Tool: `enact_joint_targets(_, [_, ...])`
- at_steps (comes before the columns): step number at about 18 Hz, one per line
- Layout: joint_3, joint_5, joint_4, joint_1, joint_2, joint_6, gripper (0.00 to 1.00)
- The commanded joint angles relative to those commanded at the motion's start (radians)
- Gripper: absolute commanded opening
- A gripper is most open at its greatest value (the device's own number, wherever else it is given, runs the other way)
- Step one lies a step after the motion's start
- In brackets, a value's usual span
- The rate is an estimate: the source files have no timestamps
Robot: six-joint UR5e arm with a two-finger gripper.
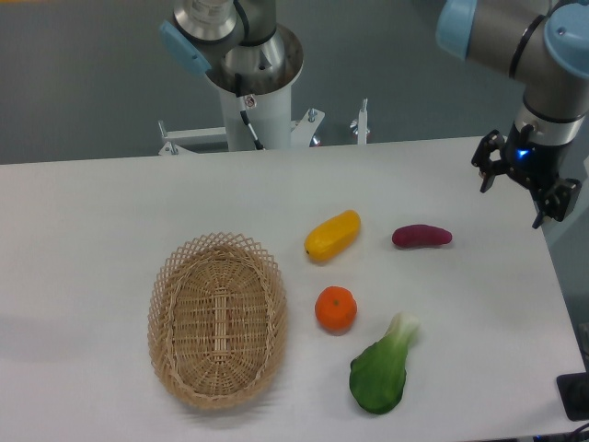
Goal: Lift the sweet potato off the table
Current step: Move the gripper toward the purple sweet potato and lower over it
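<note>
Dark purple-red sweet potato (421, 237) lies flat on the white table (83, 212), long axis roughly parallel to the far edge, in the right half of the tabletop and nearer the right edge than the left. Nothing touches it.

Gripper (520, 189) hangs over the far right corner of the tabletop, near the right edge, clear of the surface. Two dark fingers visible, one (485, 170) on the side facing the sweet potato, the other out by the right edge. They stand well apart, gap wide, nothing between them. A blue light shows on the wrist just above.

Sweet potato relative to fingers: towards the left edge and a little towards the near edge from the gripper, apart from both fingers, no contact. It is not under the gap.

Other items on the tabletop:
- yellow-orange oblong fruit (332, 236), left of the sweet potato, tilted, near the middle
- round orange (336, 308), nearer the near edge, below the yellow fruit
- leafy green vegetable (382, 367), white stalk end pointing to the far right, close to the near edge
- oval wicker basket (217, 319), left of the orange, nothing seen inside

Robot base column (255, 83) stands beyond the far edge
</note>
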Motion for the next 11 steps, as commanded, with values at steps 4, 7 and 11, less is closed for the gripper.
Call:
enact_joint_targets(4, [-0.008, -0.009, 0.002, 0.002, 0.000, -0.003, 1.00])
enact_joint_targets(7, [-0.020, -0.005, 0.006, 0.003, 0.000, 0.005, 1.00])
enact_joint_targets(11, [-0.073, -0.005, 0.032, -0.002, -0.002, 0.009, 1.00])
